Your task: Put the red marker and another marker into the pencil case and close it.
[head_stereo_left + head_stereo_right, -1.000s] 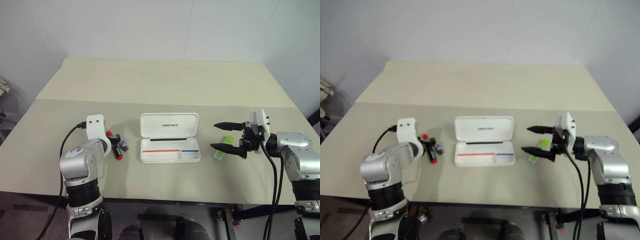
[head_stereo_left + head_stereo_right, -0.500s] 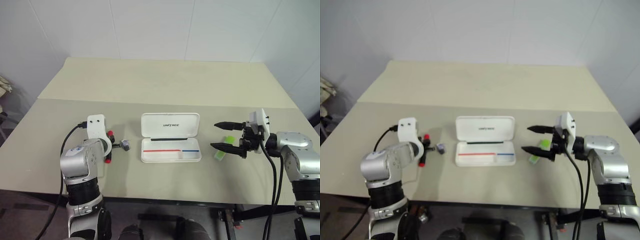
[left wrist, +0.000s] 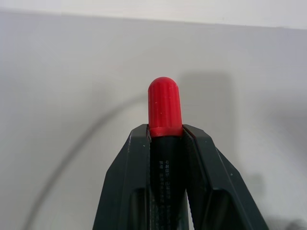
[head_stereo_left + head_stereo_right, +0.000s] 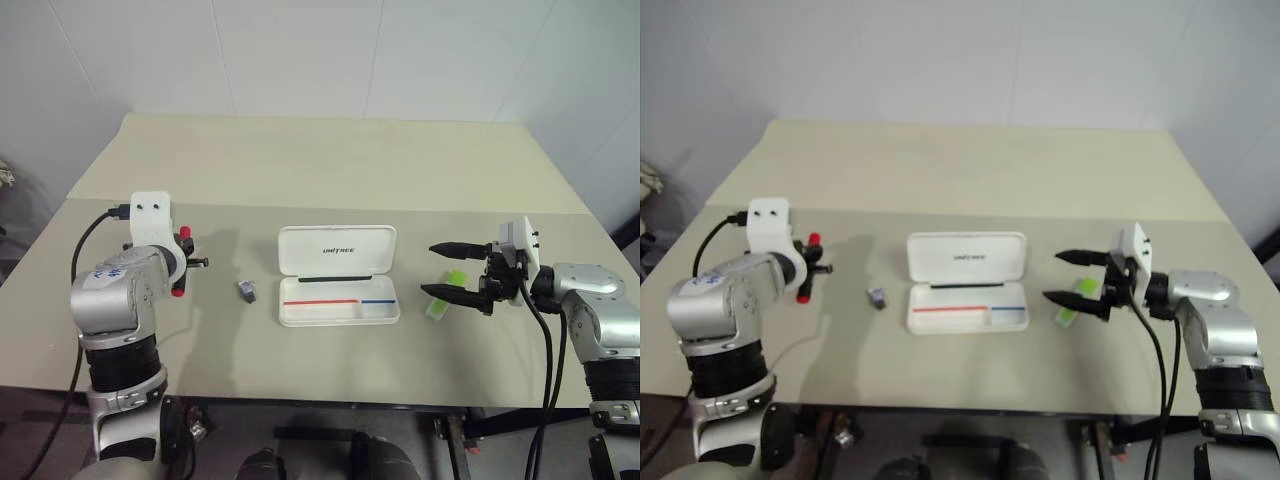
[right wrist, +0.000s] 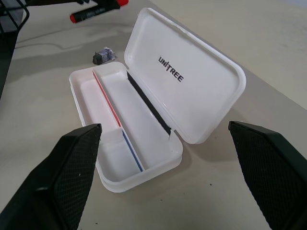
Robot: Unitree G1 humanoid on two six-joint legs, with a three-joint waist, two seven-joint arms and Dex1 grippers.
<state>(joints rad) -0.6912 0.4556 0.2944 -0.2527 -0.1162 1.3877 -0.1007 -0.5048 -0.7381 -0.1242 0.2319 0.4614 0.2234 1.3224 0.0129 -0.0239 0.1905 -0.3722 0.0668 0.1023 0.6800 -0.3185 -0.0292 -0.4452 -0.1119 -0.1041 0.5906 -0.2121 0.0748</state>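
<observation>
My left gripper (image 4: 192, 262) is shut on the red marker (image 4: 180, 264) and holds it above the table's left side. In the left wrist view the marker's red cap (image 3: 164, 108) sticks out past the two fingers (image 3: 136, 163) clamped on its black body. The white pencil case (image 4: 339, 312) lies open mid-table with its lid (image 5: 192, 76) tilted back and nothing inside. The lime-green marker (image 4: 439, 308) lies on the table to the right of the case. My right gripper (image 4: 428, 270) hovers open over it, pointing at the case, and its lower finger partly covers the marker.
A small grey block (image 4: 247, 291) lies on the table between the left gripper and the case. The beige table (image 4: 320, 170) stretches far back to a white wall. A cable runs from the left wrist.
The left gripper shut on the red marker, then lifted it off the table, up and to the left. The grey block stays on the table. The right arm has not moved.
</observation>
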